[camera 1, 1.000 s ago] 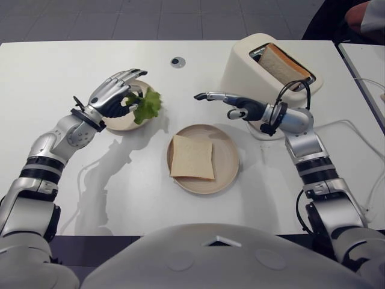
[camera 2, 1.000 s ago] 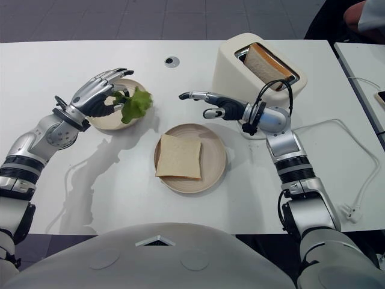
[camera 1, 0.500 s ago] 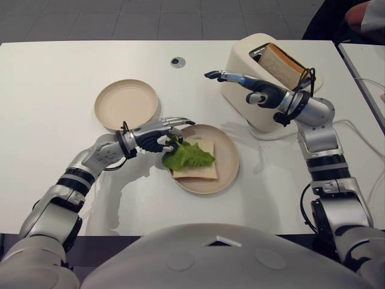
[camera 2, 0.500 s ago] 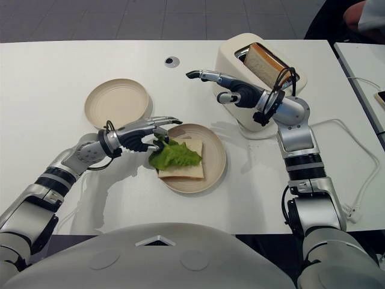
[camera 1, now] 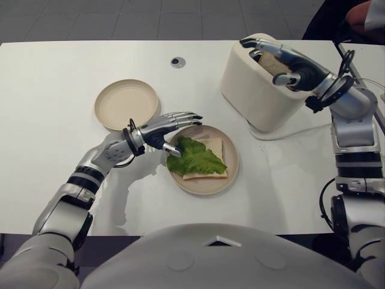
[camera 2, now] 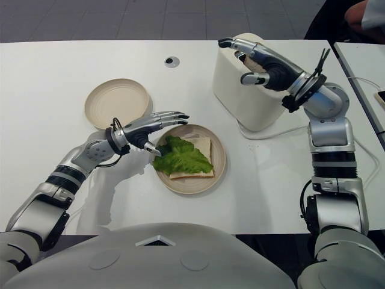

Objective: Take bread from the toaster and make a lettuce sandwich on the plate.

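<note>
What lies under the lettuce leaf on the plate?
A bread slice lies under the lettuce, flat on the plate. Its right part and lower edge show; the leaf covers the rest.

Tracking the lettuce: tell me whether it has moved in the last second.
Yes. The lettuce went from the bowl rightward onto the bread on the plate.

Lab: white table, tiled floor
</note>
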